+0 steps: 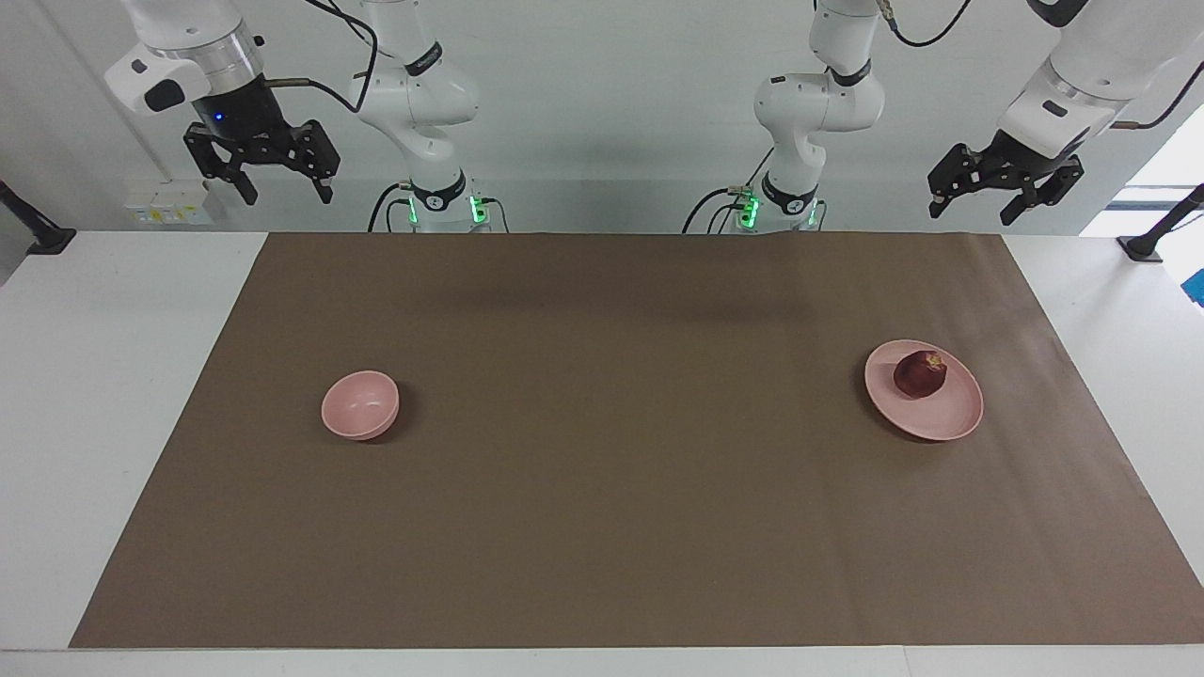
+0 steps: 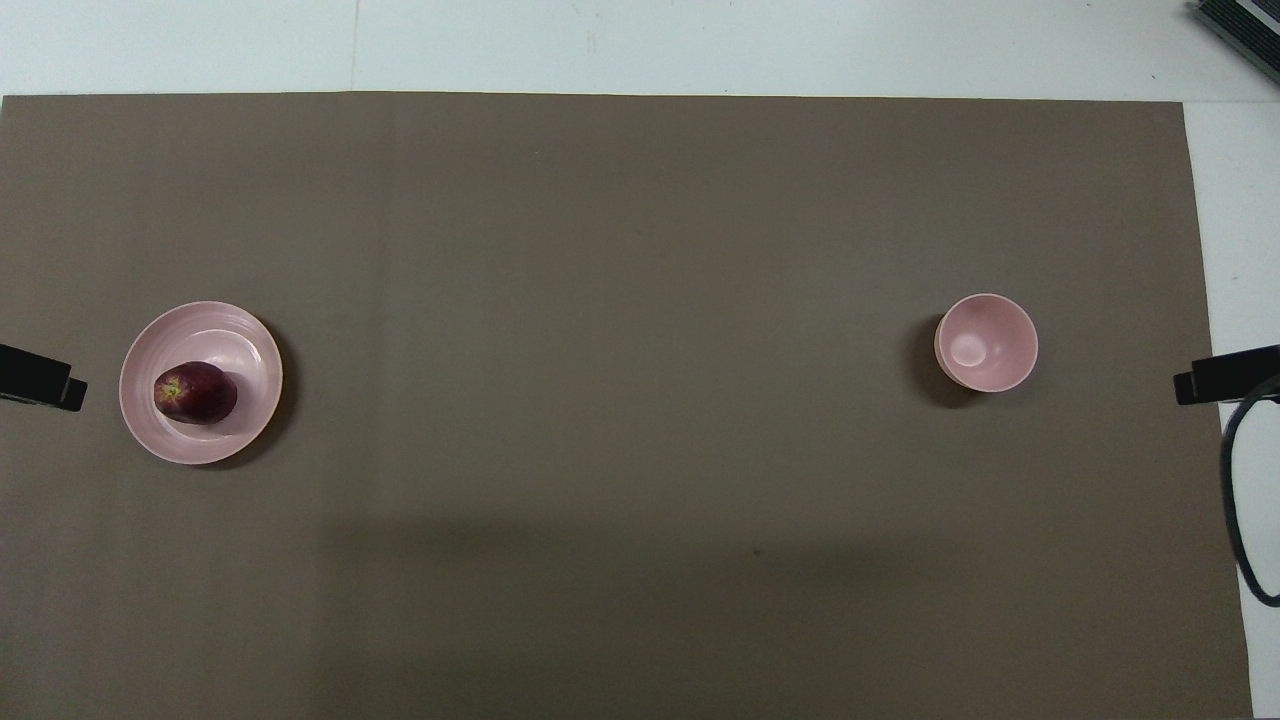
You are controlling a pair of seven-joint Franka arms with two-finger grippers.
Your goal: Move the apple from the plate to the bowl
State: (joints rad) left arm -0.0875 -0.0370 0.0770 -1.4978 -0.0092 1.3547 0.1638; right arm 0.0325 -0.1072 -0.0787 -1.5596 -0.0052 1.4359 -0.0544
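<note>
The dark red apple [image 1: 920,373] [image 2: 195,392] lies on the wide pale pink plate [image 1: 943,419] [image 2: 238,340], toward the left arm's end of the table. The small deep pink bowl [image 1: 360,404] [image 2: 987,342] stands empty toward the right arm's end. My left gripper [image 1: 976,209] hangs open high above the table's left end, well clear of the plate. My right gripper [image 1: 285,195] also hangs open, raised near its own end and apart from the bowl. Neither gripper holds anything.
A brown mat [image 1: 611,489] covers most of the white table [image 1: 94,376]. Only dark tips of the grippers show at the overhead view's side edges. A black cable [image 2: 1240,500] loops at the right arm's end.
</note>
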